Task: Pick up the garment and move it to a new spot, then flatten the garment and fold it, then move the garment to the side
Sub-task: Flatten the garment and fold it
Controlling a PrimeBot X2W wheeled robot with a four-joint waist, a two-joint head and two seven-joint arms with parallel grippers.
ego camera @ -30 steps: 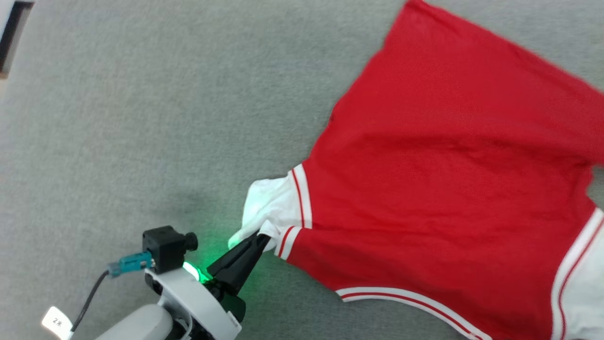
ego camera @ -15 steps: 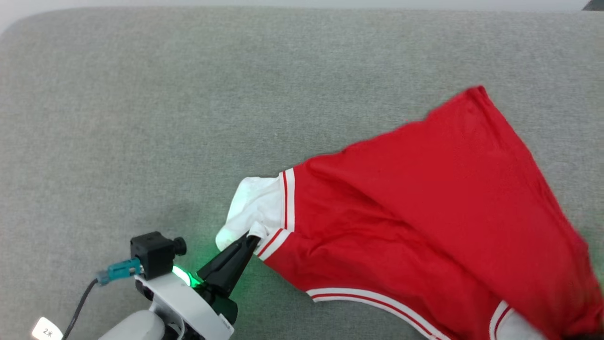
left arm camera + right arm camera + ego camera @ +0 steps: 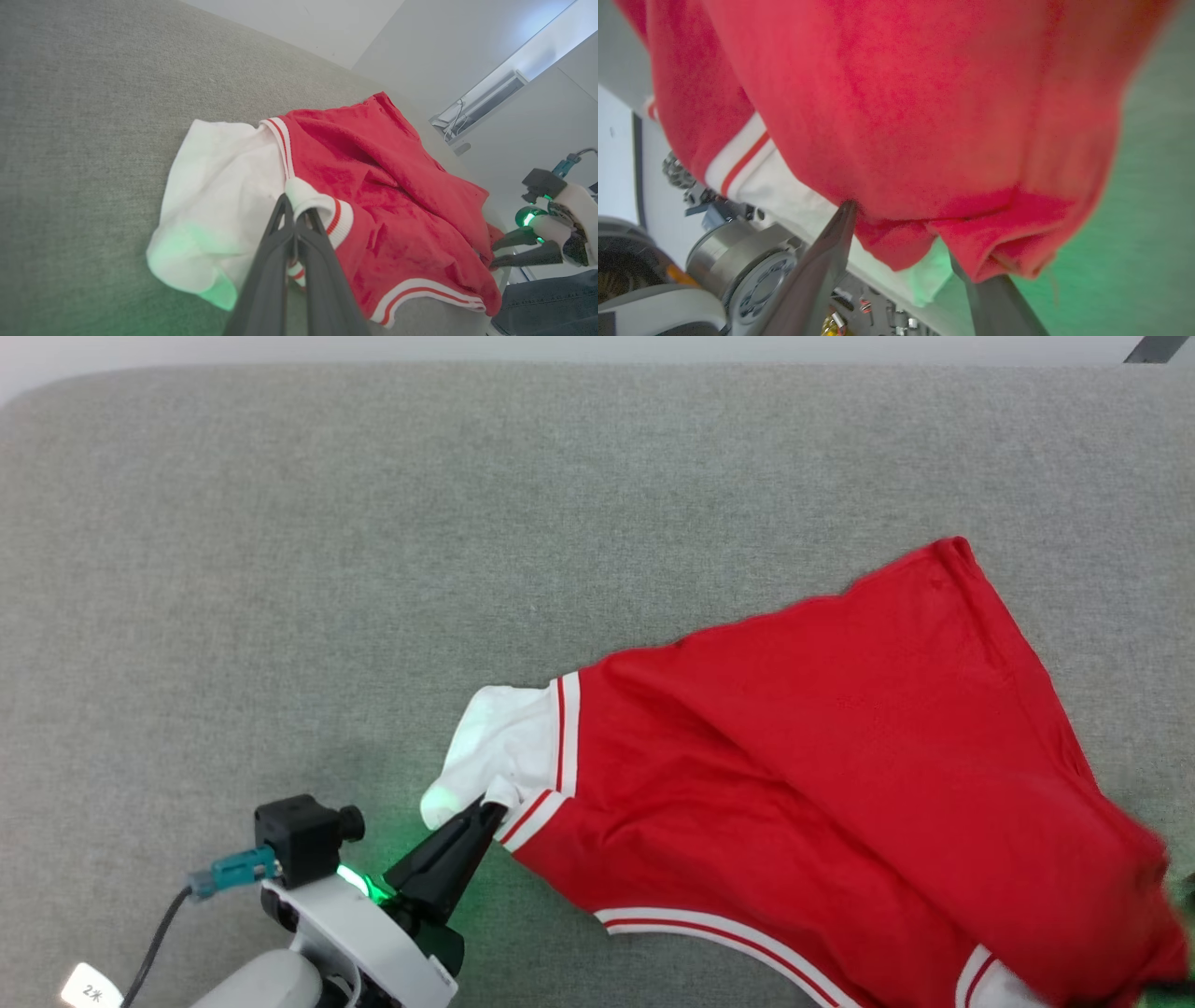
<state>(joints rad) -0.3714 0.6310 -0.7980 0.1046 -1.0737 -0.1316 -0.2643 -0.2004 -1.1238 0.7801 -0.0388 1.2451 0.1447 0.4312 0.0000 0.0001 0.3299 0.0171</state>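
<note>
Versus a second ago the head view itself is shifted, so the far edge and rounded far-left corner of the grey upholstered surface (image 3: pixel 280 569) are now taken in; that is camera motion, not garment motion. Versus half a second ago the garment (image 3: pixel 840 784) is barely displaced: its far red corner is seen a touch lower and sharper and the cloth is draped flatter, so it is judged to be settling at the new spot, with flattening and folding not yet done. The garment is spread over the near-right part of the surface, running off past the near-right corner of the view, back side up, no lettering visible. The left tool (image 3: pixel 492 805) is pinched fully together on the striped cuff of the white sleeve (image 3: pixel 499 747), which is crumpled toward the near edge. The right tool (image 3: pixel 901 232) is seen with its fingers well apart and a bunched red hem hanging between them; real hold cannot be confirmed. The fabric is read as soft matte knit, limp, with diagonal creases; ribbed red-white trim (image 3: pixel 728 933) is stiffer. The surface is a coarse woven grey textile, tinted green by the tool lights.
</note>
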